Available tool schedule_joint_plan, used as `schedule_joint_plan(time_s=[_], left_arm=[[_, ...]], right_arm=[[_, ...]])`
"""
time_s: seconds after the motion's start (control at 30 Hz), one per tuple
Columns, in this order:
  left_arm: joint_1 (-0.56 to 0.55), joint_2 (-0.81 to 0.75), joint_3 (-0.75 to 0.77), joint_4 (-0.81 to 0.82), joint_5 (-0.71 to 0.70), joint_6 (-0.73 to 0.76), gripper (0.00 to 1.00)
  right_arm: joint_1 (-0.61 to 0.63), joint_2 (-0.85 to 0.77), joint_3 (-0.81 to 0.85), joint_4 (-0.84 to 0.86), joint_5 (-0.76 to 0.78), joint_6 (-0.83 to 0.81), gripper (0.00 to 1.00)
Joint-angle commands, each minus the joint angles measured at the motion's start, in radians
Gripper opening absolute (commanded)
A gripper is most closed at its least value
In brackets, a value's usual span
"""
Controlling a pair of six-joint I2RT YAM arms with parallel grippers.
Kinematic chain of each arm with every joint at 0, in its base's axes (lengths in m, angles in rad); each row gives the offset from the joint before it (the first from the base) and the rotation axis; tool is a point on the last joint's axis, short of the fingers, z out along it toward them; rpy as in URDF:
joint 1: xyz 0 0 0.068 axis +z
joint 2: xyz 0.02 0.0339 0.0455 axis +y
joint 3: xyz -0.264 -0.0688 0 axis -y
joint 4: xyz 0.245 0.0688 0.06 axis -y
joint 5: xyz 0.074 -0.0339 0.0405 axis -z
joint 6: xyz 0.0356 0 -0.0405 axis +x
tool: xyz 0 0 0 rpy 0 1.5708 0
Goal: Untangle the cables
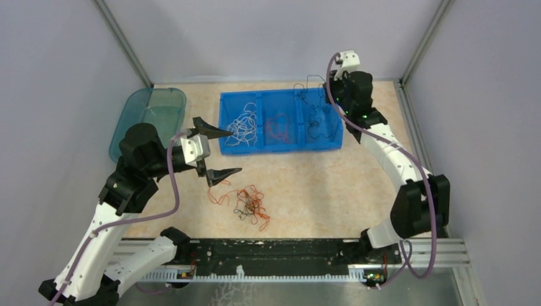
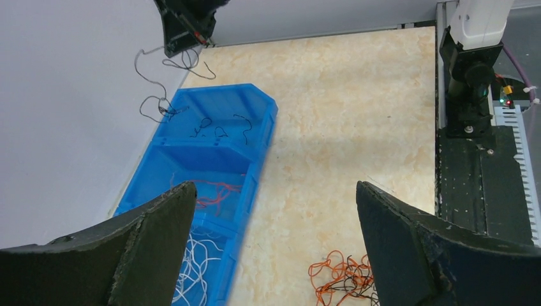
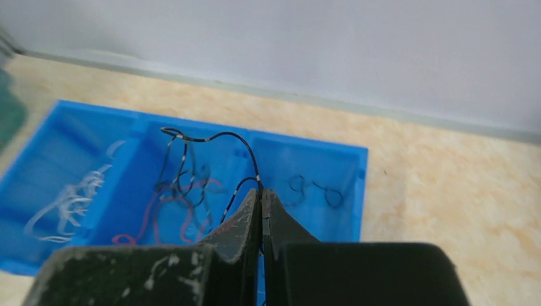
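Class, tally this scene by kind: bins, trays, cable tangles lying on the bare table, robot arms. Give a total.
Blue bin: 1
Teal tray: 1
Cable tangle on the bare table: 1
Robot arms: 2 (left arm, right arm)
Total: 5

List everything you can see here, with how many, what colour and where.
bin: one, blue, three compartments, back of the table
white cables: several, white, bin's left compartment
red cables: few, red, middle compartment
black cables: few, black, right compartment
held cable: one, black, above the bin's right end
tangle: one, orange and black, table in front of bin
tray: one, teal, back left
left gripper: one, black, open, by the bin's front left corner
right gripper: one, black, shut on the held cable
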Motion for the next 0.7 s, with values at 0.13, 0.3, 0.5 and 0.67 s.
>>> schedule_joint_plan(time_s=[0.13, 0.3, 0.5, 0.67], left_arm=[[-0.004, -0.007, 0.01, -0.03, -0.002, 0.022, 1.0], [-0.003, -0.005, 0.01, -0.041, 0.001, 0.022, 1.0], [-0.004, 0.006, 0.001, -0.076, 0.006, 0.042, 1.0], [-0.003, 0.014, -0.017, -0.117, 0.003, 0.07, 1.0]], right_arm=[[-0.003, 0.158, 0.053, -0.039, 0.225, -0.041, 0.0], [-0.003, 0.262, 0.121, -0.087, 0.202, -0.041, 0.2], [-0.001, 0.25, 0.167, -0.129, 0.112, -0.003, 0.6], [0.03, 0.117, 0.126, -0.143, 0.08, 0.003, 0.63]])
